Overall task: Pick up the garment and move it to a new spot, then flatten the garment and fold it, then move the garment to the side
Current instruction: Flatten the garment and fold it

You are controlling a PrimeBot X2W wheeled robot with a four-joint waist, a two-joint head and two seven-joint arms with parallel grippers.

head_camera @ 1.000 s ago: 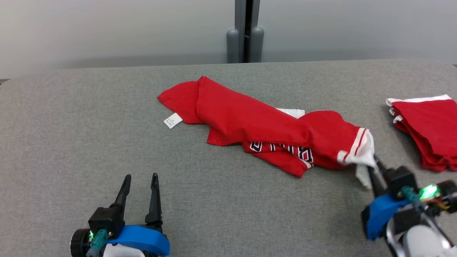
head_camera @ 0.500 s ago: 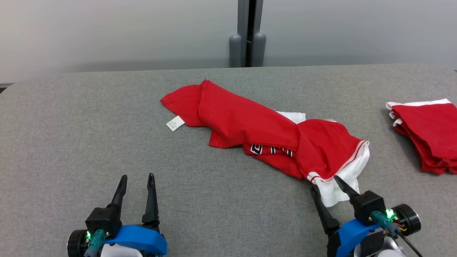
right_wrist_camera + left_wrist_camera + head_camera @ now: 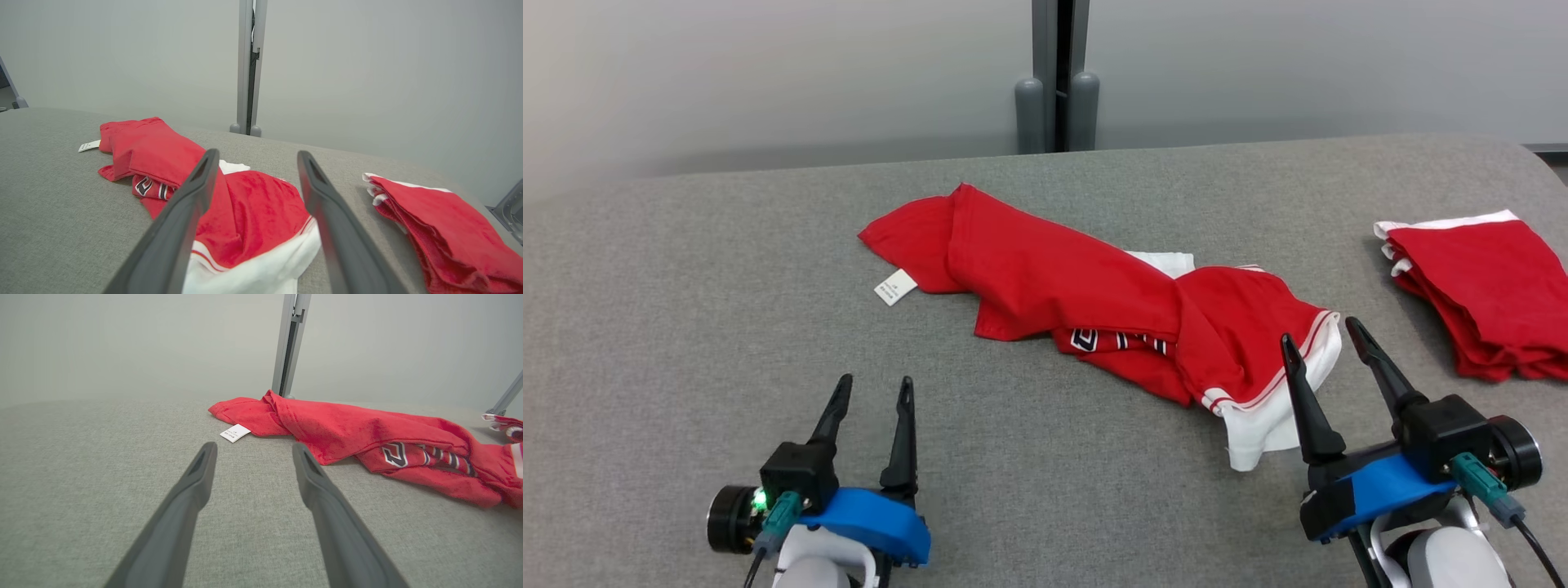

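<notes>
red garment lies crumpled mid table, white hem nearest the right gripper. right gripper: fingers spread, holding nothing. left gripper: spread, empty, well apart from garment. folded red pile far right.

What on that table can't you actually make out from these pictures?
The lettering on the crumpled red garment: head and left wrist views, a red fold covers most of it.
Print on the white label: too small in all views.
The folded red stack: cut by the head view's right edge; piece count unclear.
</notes>
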